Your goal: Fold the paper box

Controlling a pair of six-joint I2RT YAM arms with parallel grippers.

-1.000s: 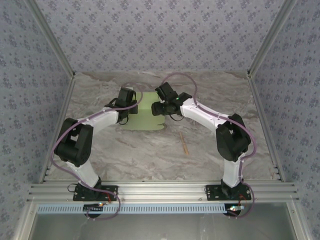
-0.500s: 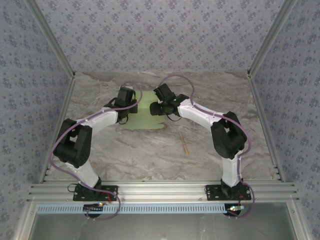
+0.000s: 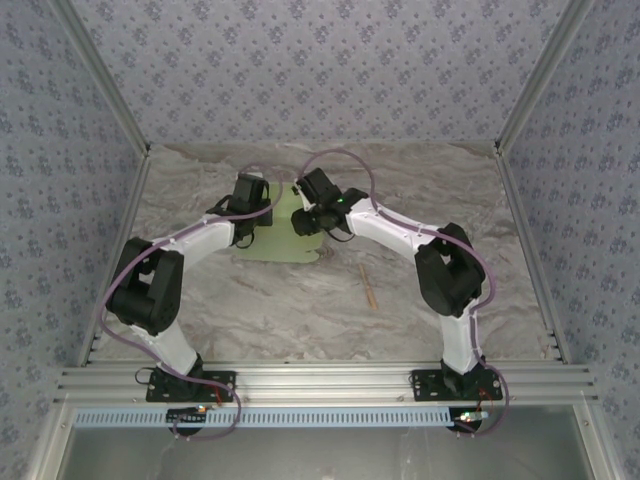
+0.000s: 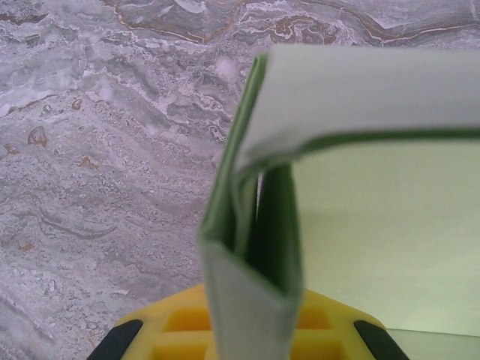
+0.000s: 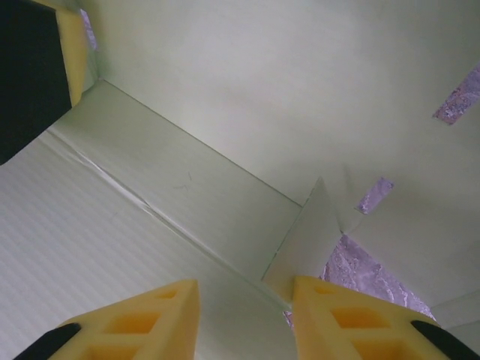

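1 upright flap of paper box (image 4: 241,296) apparently pinched in left claw (image 4: 251,336).

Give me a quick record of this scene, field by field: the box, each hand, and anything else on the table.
paper box: pale green card, partly folded, one wall raised, lying between the two hands
left hand: fingers on either side of the raised doubled wall, apparently pinching it
right hand: open, over the card's inner panels by a crease and a small tab
wooden stick: thin, tan, lying on the table to the right of the box, not touching it
table: marble-patterned top
task state: not yet a closed box
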